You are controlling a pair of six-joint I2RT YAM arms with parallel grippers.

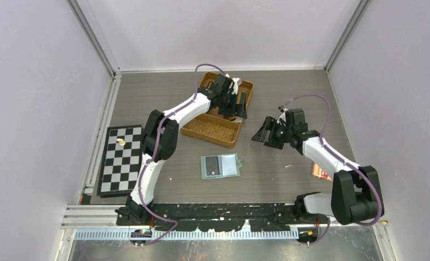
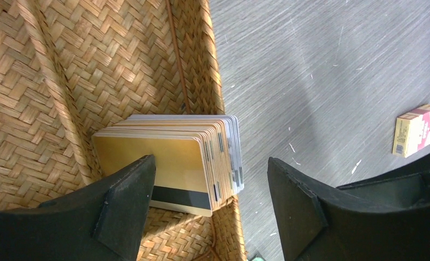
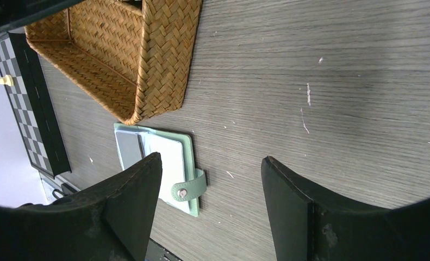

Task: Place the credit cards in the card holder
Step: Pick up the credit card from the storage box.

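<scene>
Two arms showed from above. The left gripper (image 1: pixel 237 106) hung over the right end of the woven tray (image 1: pixel 212 136), jaws spread and holding nothing. The right gripper (image 1: pixel 264 134) hovered just off the tray's right side, likewise spread and empty. The card holder (image 1: pixel 220 166) lay open on the desk (image 1: pixel 299 98), nearer the arm bases and apart from both.

At the left wrist, the credit cards (image 2: pixel 169 157) sat as a fanned stack in a corner of the tray, seemingly flat, with a gold card with a black stripe on top. The stack lay right below this gripper, toward its left finger, while the other finger stood over bare desk outside the tray wall. The cards' long edges ran across the gap, so the jaws faced the short ends. The left arm was plainly the nearer one.

At the right wrist, the card holder (image 3: pixel 172 149) lay open beside the tray, partly under that gripper's left finger.
</scene>
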